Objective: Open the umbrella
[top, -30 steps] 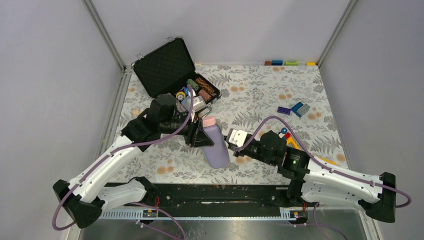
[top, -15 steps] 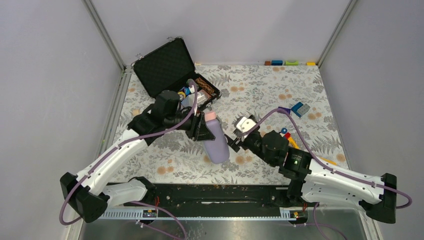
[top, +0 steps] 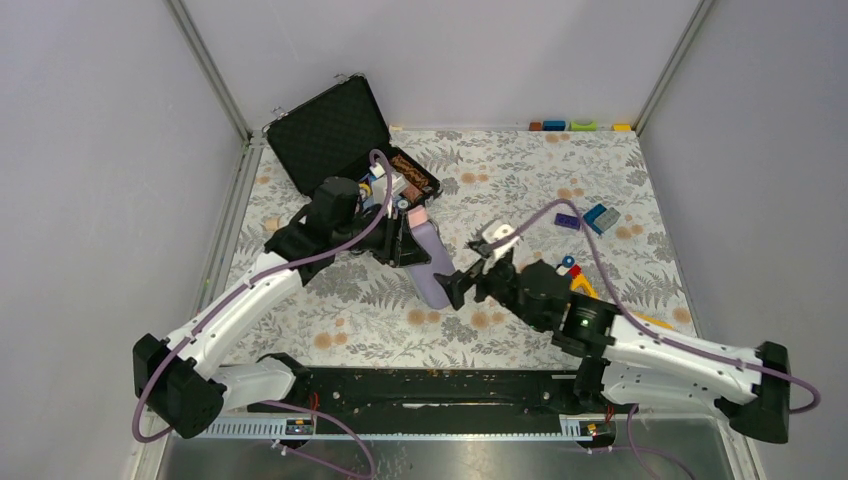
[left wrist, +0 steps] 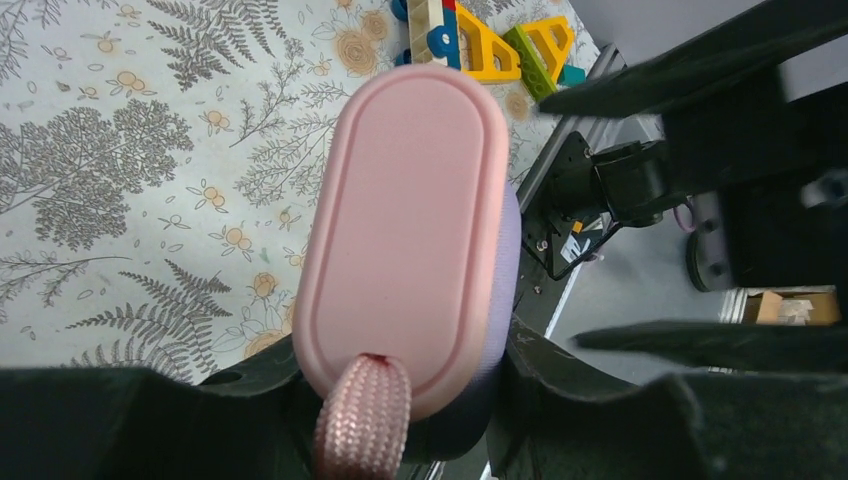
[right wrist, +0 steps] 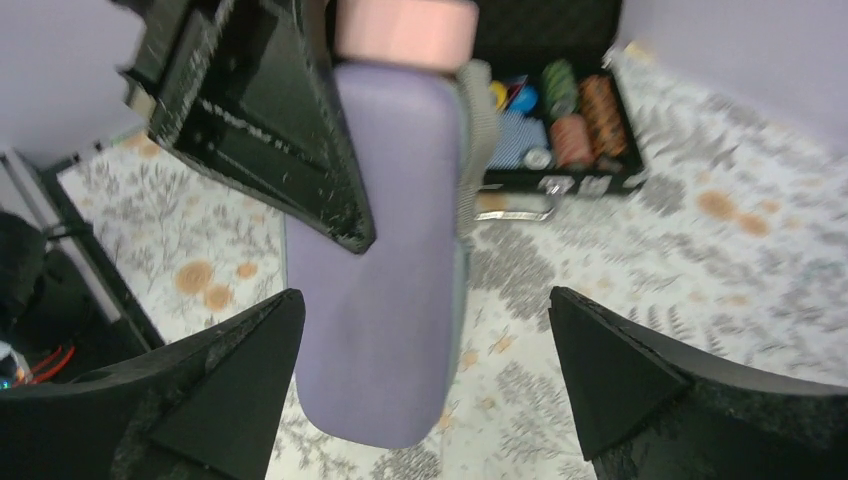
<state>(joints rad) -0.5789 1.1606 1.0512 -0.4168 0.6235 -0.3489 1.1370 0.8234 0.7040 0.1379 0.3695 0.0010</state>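
Note:
The umbrella's pink handle (top: 418, 217) sticks out of a lilac fabric sleeve (top: 432, 272) that hides the rest of the umbrella. My left gripper (top: 408, 245) is shut on the sleeved umbrella just below the handle and holds it tilted above the table. In the left wrist view the handle's end cap (left wrist: 405, 230) and its woven pink strap (left wrist: 362, 420) fill the middle, with my left gripper (left wrist: 400, 400) clamped round it. My right gripper (right wrist: 428, 300) is open, with its fingers either side of the sleeve's (right wrist: 385, 270) lower end and not touching it.
An open black case (top: 330, 135) holding chips and small items stands at the back left. Toy blocks (top: 600, 217) lie at the right, and more coloured blocks (top: 580, 126) line the far edge. Yellow toy pieces (top: 583, 285) sit by the right arm.
My right gripper went from shut to wide open and moved up to the sleeve's lower end. The left arm carried the umbrella a little farther back.

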